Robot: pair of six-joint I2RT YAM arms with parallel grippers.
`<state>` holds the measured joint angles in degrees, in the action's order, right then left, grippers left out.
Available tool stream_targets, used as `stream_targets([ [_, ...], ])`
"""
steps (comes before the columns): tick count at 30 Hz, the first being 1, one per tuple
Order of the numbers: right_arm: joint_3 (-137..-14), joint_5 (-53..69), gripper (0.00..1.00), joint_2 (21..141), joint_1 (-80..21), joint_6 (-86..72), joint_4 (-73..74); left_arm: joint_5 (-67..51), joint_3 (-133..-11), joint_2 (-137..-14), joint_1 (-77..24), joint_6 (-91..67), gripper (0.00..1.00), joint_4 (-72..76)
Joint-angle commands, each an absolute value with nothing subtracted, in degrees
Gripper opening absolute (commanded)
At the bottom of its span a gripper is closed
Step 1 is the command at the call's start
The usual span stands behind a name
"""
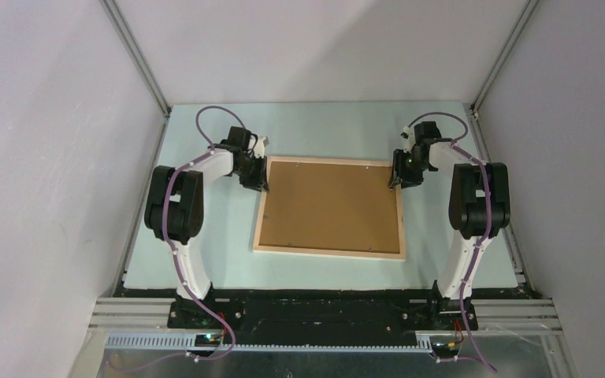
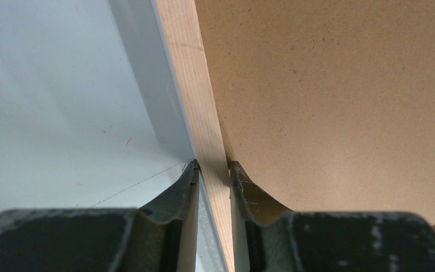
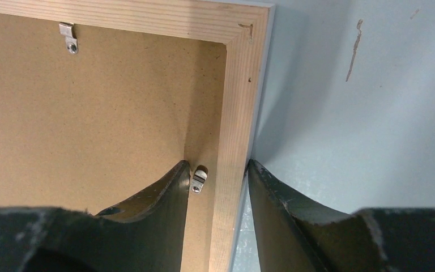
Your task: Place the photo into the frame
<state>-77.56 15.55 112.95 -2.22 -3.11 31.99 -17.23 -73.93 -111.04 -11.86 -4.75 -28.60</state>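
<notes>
Left gripper (image 2: 213, 168) clamped the frame's (image 1: 329, 253) left rail; right gripper (image 3: 218, 165) straddled the right rail, jaws apart, open worktop (image 1: 323, 130) beyond both outer edges.

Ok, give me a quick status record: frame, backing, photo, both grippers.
frame: flat on the table, back side up
backing board: seated inside the frame's rails
photo: not visible in any view
left gripper: shut on the frame's left rail, near the far corner
right gripper: open, straddling the right rail near the far corner; gap on the inner side, where a metal clip sits
</notes>
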Motion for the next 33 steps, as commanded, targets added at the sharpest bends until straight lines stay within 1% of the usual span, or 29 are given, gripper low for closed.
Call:
stream_targets([
  [1, -79.2, 13.9, 0.46, 114.5, -3.5, -3.9, 30.3, -20.0, -72.2, -111.5, -12.4, -4.6, 0.0, -29.3],
  [8, -79.1, 10.7, 0.47, 115.1, -4.8, -3.6, 30.8, -20.7, -72.3, -111.8, -11.8, -4.7, 0.0, -29.3],
  [16, -79.1, 9.2, 0.4, 115.3, -5.4, -3.5, 30.9, -21.5, -72.4, -112.2, -11.4, -4.8, 0.0, -29.3],
  [21, -79.1, 10.1, 0.36, 114.8, -5.0, -2.6, 31.3, -21.5, -72.4, -112.3, -11.5, -4.8, 0.0, -29.3],
  [33, -78.8, 13.3, 0.34, 113.2, -3.2, -0.1, 32.4, -22.0, -72.7, -112.7, -11.1, -5.0, 0.0, -29.3],
])
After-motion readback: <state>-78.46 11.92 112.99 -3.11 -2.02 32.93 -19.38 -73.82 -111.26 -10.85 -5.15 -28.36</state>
